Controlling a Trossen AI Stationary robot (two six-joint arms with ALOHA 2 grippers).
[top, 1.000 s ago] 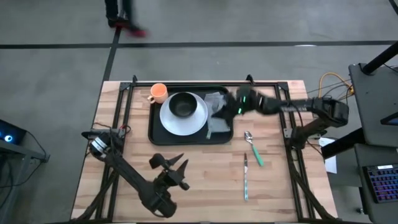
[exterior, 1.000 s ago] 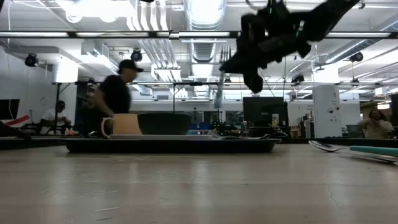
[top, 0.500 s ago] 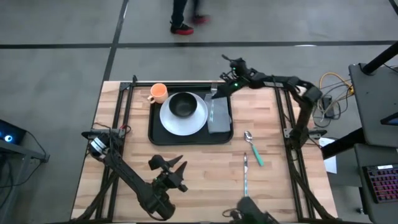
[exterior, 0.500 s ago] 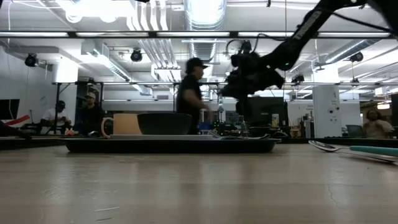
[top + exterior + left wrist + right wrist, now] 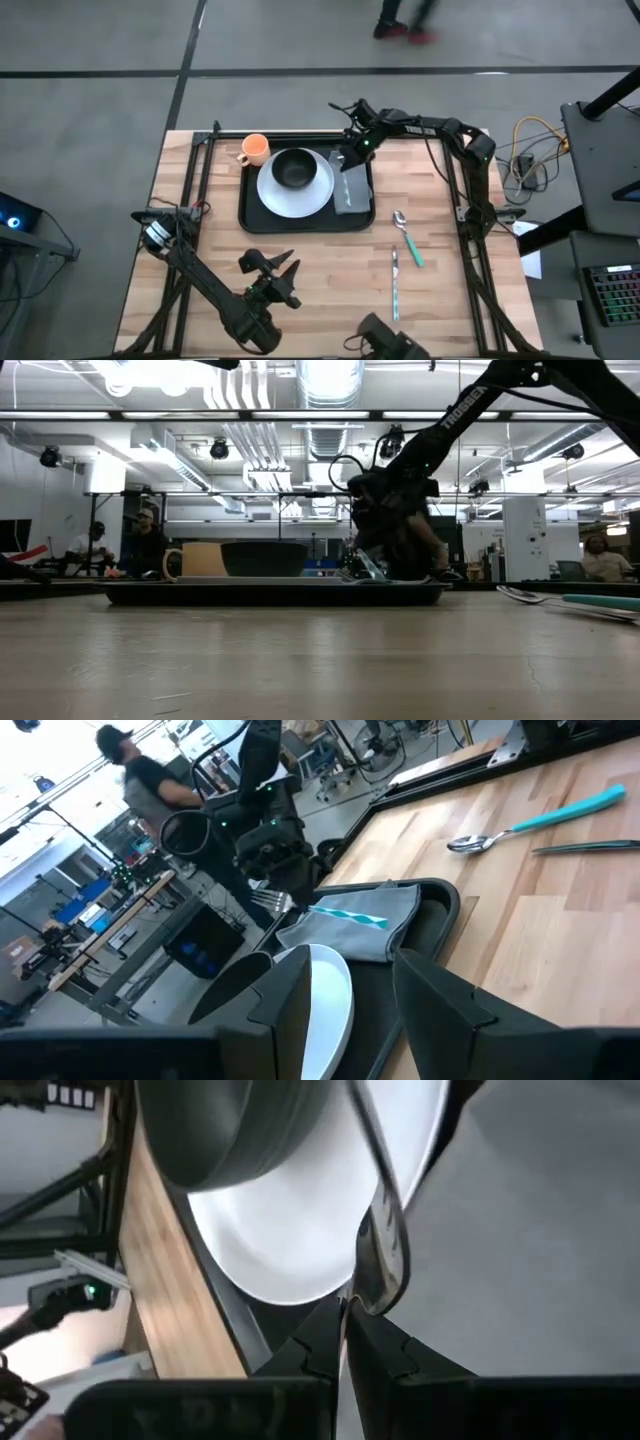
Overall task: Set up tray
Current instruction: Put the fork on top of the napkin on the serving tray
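Two arms are sharing your desk [image 5: 440,290]. Your right gripper [image 5: 347,158] is hanging over the tray's [image 5: 250,215] far right corner, jaws closed on a fork [image 5: 268,901] above the grey napkin [image 5: 352,190]. The tray is lying at the far middle. Your left gripper [image 5: 268,263] is waiting near the front edge, jaws parted on nothing. "TROSSEN" is showing on the right arm [image 5: 462,404].

right tool [image 5: 372,565] low over tray [image 5: 275,593]
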